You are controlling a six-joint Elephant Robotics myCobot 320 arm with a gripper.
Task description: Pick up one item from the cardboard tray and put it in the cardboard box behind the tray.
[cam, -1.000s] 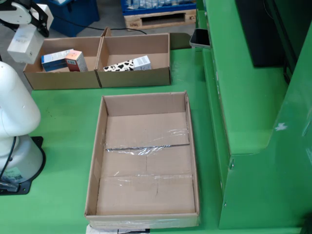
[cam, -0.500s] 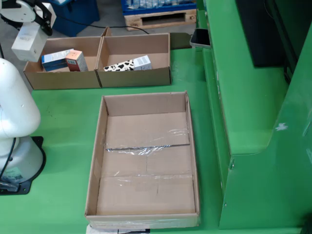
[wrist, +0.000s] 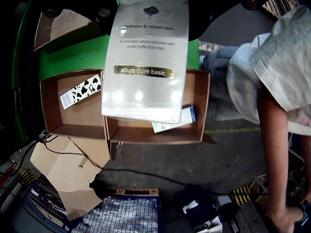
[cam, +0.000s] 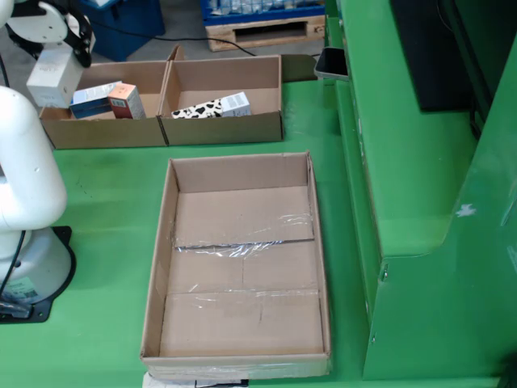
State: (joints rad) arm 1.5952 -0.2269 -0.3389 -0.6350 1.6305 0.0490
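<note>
Pincer (cam: 50,36) sits top left in the fixed view, white head w/ dark bits, hanging over the left cell of the brown cardboard box (cam: 161,129) at the back of the green table (cam: 97,226). Under it I see a pale rectangular carton (cam: 53,74), touching the head. Can't see the fingers themselves, so I can't tell if they're spread or pinching; the carton hangs off the head w/ nothing else under it. Left cell holds a blue-and-white carton (cam: 91,99) and an orange-topped small carton (cam: 125,101), side by side. Right cell holds a black-and-white cow-print long carton (cam: 212,107), lying flat near the front wall. Nearer me, the big shallow brown cardboard tray (cam: 239,267) w/ clear tape across its floor, well apart from the carton. White robot arm base (cam: 28,226) stands at left on the table.

Wrist cam: same pale carton (wrist: 146,58) fills the upper middle, gold band reading "allure from basic", glare on its face. Fingers hidden behind it, so grip state unclear here too. Below it, the two-cell box (wrist: 199,111); cow-print carton (wrist: 81,91) in the cell at pic left, blue-and-white carton (wrist: 175,121) peeking out under the held one at pic right. Person in grey shirt (wrist: 272,63) leans in at pic right, off the table. Flattened cardboard scraps (wrist: 68,170) on the floor.
</note>
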